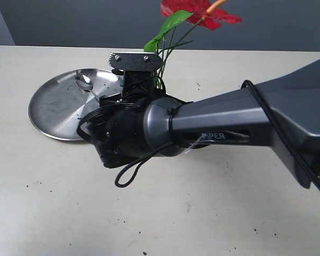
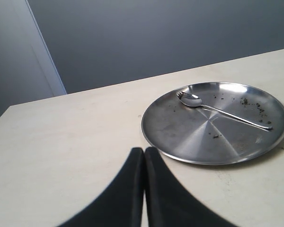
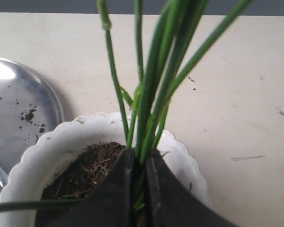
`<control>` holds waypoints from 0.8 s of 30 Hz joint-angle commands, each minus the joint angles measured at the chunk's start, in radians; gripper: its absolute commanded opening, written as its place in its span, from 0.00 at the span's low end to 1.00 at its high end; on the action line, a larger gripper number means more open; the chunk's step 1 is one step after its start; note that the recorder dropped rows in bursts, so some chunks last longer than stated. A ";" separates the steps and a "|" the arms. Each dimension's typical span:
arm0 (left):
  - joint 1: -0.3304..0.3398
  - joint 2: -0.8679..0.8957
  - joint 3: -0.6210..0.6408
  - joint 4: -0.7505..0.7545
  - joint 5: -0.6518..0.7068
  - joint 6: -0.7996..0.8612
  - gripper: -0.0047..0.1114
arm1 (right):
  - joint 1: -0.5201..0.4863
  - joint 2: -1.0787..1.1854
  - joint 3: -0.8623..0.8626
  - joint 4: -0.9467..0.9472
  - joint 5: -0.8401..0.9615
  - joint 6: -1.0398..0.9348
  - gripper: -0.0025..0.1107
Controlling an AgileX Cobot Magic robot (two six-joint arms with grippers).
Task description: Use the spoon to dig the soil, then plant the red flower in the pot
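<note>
The table [image 1: 53, 213] carries a steel plate [image 1: 53, 114] at left of centre in the exterior view, and the right arm [image 1: 245, 125] reaches in from the right edge, hiding most of the pot. Seen from the right wrist, the right hand [image 3: 140, 177] is pinched shut on the stems of the red flower [image 1: 200, 10] and sits low over the soil [image 3: 92, 168] inside the pot [image 3: 38, 156]. The stems look barely bedded, though how deep is hard to tell, so letting go now could leave the flower to topple; lifting while gripped could drag the pot over. The left hand [image 2: 144, 189] hovers closed and empty well back from the plate, where the spoon [image 2: 222, 112] lies.
</note>
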 commanded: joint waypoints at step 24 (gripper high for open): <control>-0.002 -0.004 0.002 0.001 -0.005 -0.005 0.04 | -0.001 -0.008 0.005 0.052 -0.024 -0.161 0.34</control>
